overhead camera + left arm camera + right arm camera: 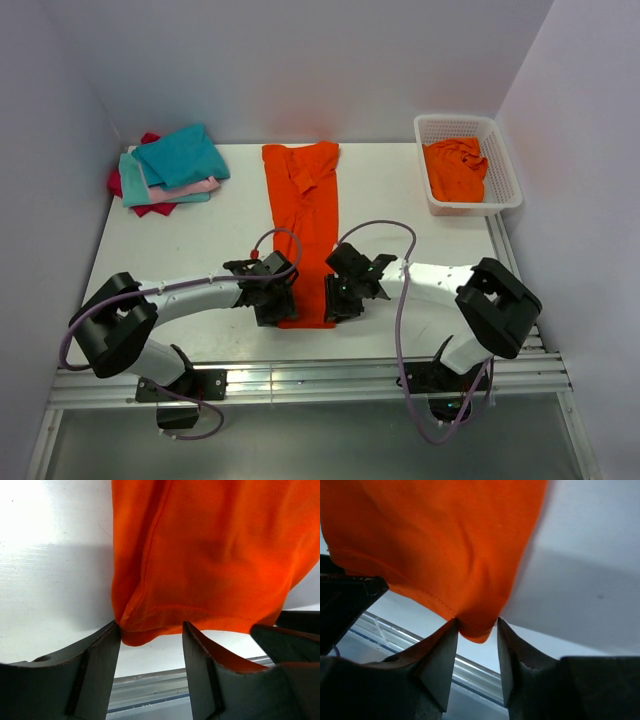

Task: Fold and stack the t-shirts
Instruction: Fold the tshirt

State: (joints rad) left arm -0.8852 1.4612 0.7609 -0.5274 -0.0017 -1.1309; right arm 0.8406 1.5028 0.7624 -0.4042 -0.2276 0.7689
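A bright orange t-shirt [305,220], folded into a long narrow strip, lies down the middle of the white table [200,240]. My left gripper [272,308] sits at its near left corner. In the left wrist view the hem corner [135,630] hangs between the parted fingers [105,655], reaching both fingertips. My right gripper [340,300] is at the near right corner. There the hem corner [477,630] fills the gap between the two fingertips [447,640], which still stand apart.
Folded teal [180,155], pale pink [195,187] and crimson [150,208] t-shirts are stacked at the far left. A white lattice basket [505,170] at the far right holds another crumpled orange t-shirt [455,168]. A metal rail [300,375] runs along the near table edge.
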